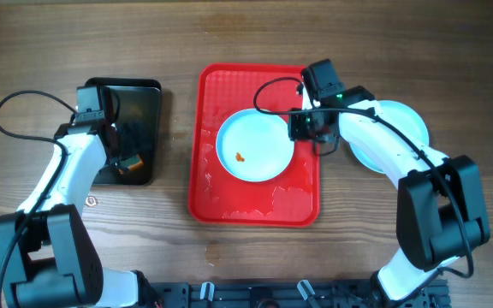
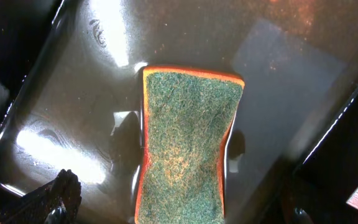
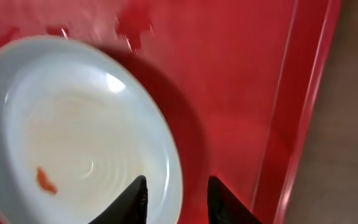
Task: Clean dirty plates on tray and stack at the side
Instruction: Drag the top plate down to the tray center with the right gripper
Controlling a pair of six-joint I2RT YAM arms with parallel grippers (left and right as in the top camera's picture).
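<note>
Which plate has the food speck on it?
The plate on the red tray, with an orange speck left of centre. The other plate, off the tray, shows none.

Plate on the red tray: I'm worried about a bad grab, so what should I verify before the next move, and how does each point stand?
1. Plate lies flat inside the red tray: ok.
2. Plate clean: not ok, an orange speck sits on it.
3. Right gripper jaws open, one on each side of the plate's rim: ok.
4. Sponge in hand: not ok, it lies in the black tray between the left gripper's open jaws.
5. Room on the side stack: cannot tell, the right arm covers part of it.
</note>
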